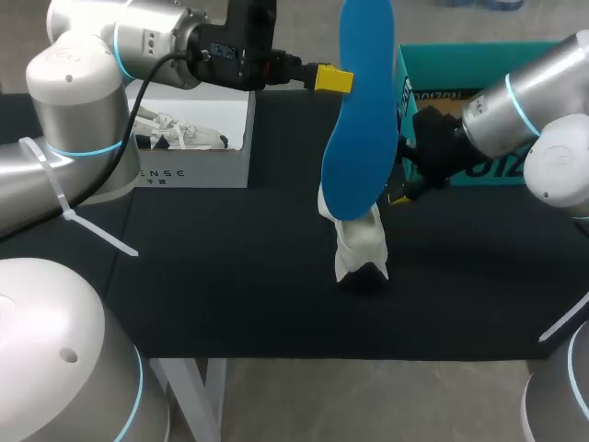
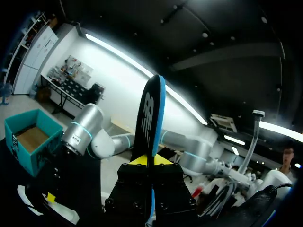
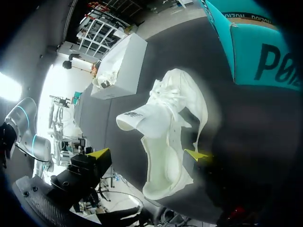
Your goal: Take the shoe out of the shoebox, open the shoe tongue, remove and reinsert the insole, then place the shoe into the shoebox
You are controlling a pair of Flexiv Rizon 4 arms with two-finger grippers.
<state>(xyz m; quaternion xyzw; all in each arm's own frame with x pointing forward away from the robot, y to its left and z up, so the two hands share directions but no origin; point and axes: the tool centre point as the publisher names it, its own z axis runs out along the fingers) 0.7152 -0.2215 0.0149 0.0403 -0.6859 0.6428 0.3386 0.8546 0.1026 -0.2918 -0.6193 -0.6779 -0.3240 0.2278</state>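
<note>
We work over the black table (image 1: 230, 295), our left arm (image 1: 83, 101) coming across its far side and our right arm (image 1: 525, 101) reaching in past the teal shoebox (image 1: 479, 55), which stands open at the far right corner. It is near enough, we judge, for the shoe to go back in with a short carry. A white box (image 1: 198, 170) sits at the far left with pale things inside, well apart from the work.

The blue insole (image 1: 359, 120) hangs nearly upright above the middle of the table. Its lower end is clear of the white shoe (image 1: 361, 244), and its upper part is raised high, probably so it can slide along the shoe's length rather than buckle. We cannot tell from this whether it is on its way from the shoe or back to it. The shoe rests on the table just under it, tongue pulled open, as the right wrist view shows (image 3: 165, 123).

Our left gripper (image 1: 333, 79) is pinching the insole by its edge, which stands edge-on (image 2: 151, 123) between the yellow tips. Our right gripper (image 3: 147, 156) is spread wide around the shoe's heel end. One tip (image 3: 196, 155) lies against the side wall and the other (image 3: 99, 153) stands clear, so it steadies the shoe rather than clamps it
</note>
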